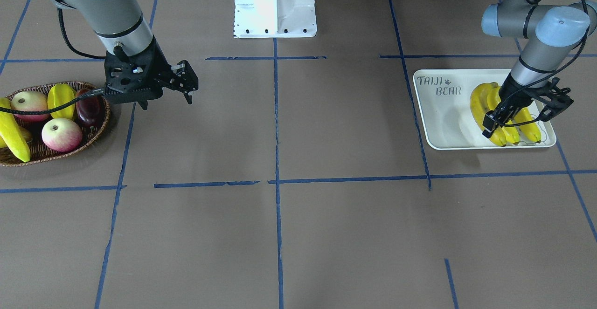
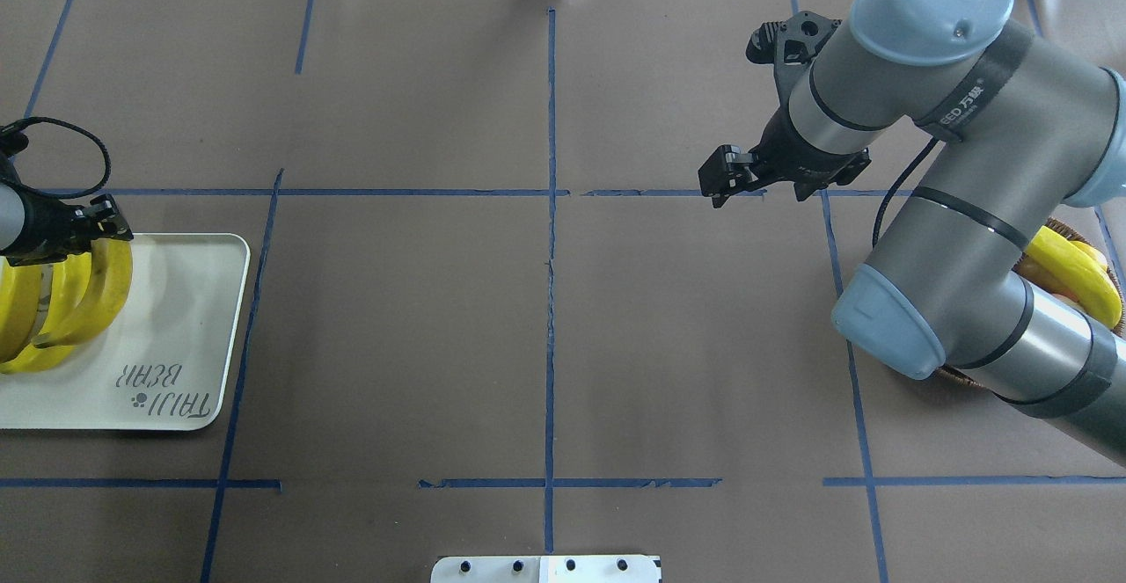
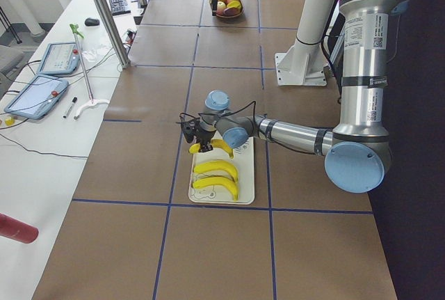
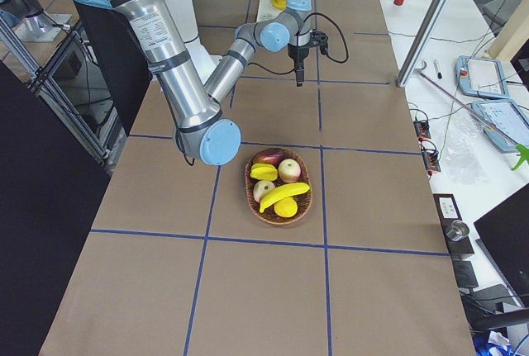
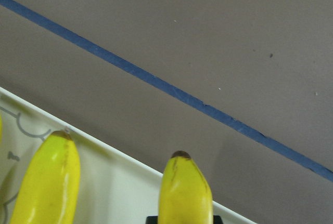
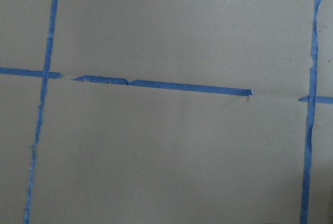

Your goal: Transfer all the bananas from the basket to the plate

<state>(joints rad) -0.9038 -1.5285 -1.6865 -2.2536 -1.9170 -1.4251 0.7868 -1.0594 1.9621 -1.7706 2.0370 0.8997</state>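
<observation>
The white plate [image 1: 443,122] printed "TAIJI BEAR" lies at my left end of the table. Three bananas are on it. My left gripper [image 1: 494,120] is shut on one of them [image 1: 478,106], low over the plate; that banana's tip shows in the left wrist view [image 5: 184,187]. The other two [image 3: 215,178] lie beside it. The wicker basket [image 1: 100,127] at my right end holds one banana [image 1: 11,136]. My right gripper [image 1: 186,83] is open and empty above the bare table, beside the basket.
The basket also holds two apples [image 1: 60,134], a star fruit [image 1: 61,100] and a dark red fruit [image 1: 91,108]. The white robot base [image 1: 275,6] stands at the table's middle back. Blue tape lines cross the brown table.
</observation>
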